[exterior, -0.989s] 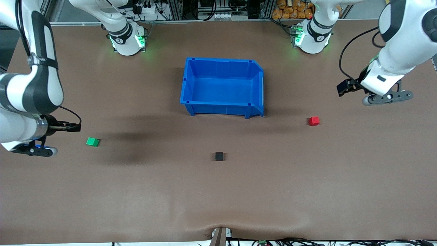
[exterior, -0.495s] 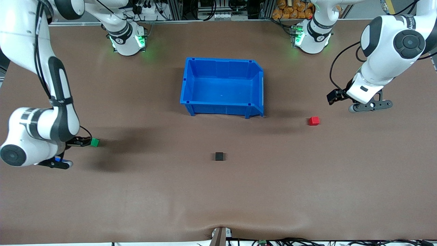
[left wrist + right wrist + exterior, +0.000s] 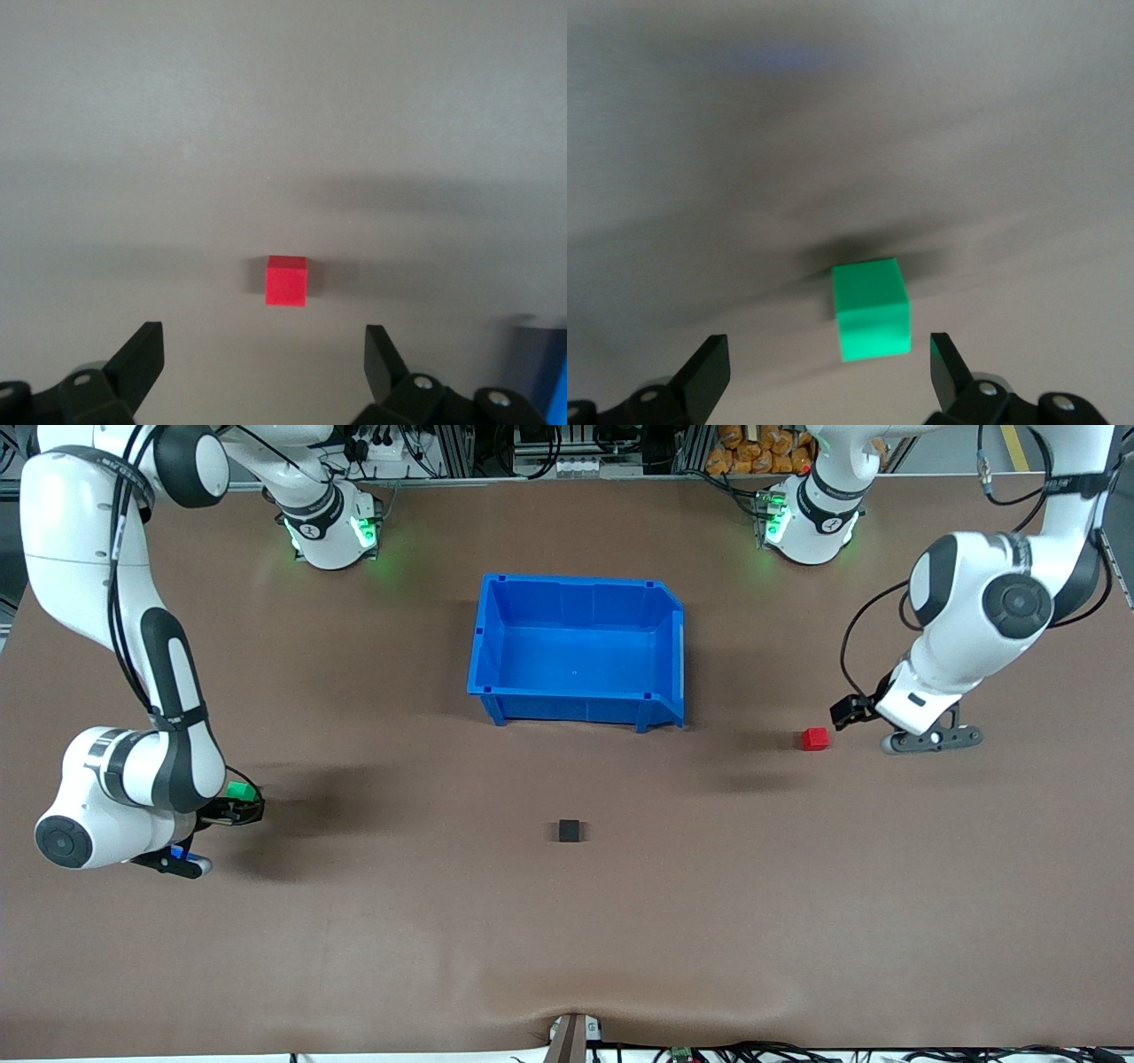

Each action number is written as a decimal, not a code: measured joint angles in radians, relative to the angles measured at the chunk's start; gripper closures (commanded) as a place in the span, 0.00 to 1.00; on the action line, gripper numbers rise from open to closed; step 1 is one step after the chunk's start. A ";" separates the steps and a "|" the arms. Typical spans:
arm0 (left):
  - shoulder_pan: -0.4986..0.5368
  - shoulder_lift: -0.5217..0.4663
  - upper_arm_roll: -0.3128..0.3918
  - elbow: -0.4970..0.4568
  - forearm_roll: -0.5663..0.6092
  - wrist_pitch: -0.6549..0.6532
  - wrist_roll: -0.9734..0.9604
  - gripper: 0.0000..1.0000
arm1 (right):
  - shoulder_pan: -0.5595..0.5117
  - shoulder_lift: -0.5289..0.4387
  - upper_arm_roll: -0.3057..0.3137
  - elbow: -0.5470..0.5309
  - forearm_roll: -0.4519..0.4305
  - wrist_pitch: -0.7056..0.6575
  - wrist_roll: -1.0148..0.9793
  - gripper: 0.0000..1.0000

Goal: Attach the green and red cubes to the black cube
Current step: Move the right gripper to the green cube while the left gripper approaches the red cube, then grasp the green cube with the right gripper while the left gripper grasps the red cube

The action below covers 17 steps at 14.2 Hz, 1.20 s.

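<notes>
Brown matting covers the table (image 3: 567,921), with a blue bin (image 3: 578,646) at its middle, toward the robots' bases. No brand, label or writing can be read on anything.

The black cube (image 3: 569,831) sits alone, nearer the front camera than the bin. The red cube (image 3: 815,738) lies toward the left arm's end of the table; the left gripper (image 3: 264,363) hangs high above it, fingers spread wide and holding nothing. The green cube (image 3: 872,308) lies toward the right arm's end. The right gripper (image 3: 829,367) is low over it, fingers wide apart on either side, not touching it.
</notes>
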 measured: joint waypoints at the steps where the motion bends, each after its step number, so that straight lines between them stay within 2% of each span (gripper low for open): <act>1: 0.005 0.019 0.000 0.000 0.000 0.009 0.008 0.00 | -0.009 0.013 0.000 0.001 0.001 0.000 -0.008 0.23; 2: 0.010 0.036 0.000 0.000 0.000 0.023 0.005 0.00 | -0.014 0.023 0.000 0.001 0.001 0.000 -0.012 0.43; 3: 0.012 0.056 0.000 0.000 0.000 0.039 -0.008 0.00 | -0.017 0.029 0.000 0.002 0.001 0.000 -0.017 0.50; 4: 0.013 0.076 0.001 0.000 0.000 0.052 -0.023 0.00 | -0.017 0.031 0.000 0.004 0.001 0.000 -0.020 0.66; 6: 0.015 0.116 0.001 -0.001 0.005 0.070 -0.040 0.00 | -0.017 0.032 0.001 0.010 0.001 0.000 -0.021 0.69; 8: 0.015 0.140 0.001 -0.006 0.006 0.079 -0.078 0.00 | -0.017 0.032 0.001 0.016 0.001 -0.001 -0.021 0.80; 9: 0.015 0.146 0.000 -0.013 0.006 0.086 -0.112 0.00 | -0.017 0.032 0.001 0.019 0.001 -0.004 -0.021 0.82; 10: 0.012 0.150 -0.001 -0.025 0.013 0.103 -0.146 0.00 | -0.017 0.032 0.001 0.020 0.001 -0.004 -0.021 0.93; 11: 0.007 0.153 -0.002 -0.042 0.031 0.121 -0.170 0.00 | -0.017 0.032 0.001 0.020 0.001 -0.004 -0.021 1.00; 14: 0.005 0.154 -0.003 -0.084 0.093 0.149 -0.203 0.00 | -0.017 0.032 0.001 0.022 0.015 -0.008 -0.018 1.00; 17: 0.007 0.154 -0.002 -0.099 0.097 0.174 -0.208 0.00 | -0.012 0.032 0.003 0.089 0.149 -0.119 0.102 1.00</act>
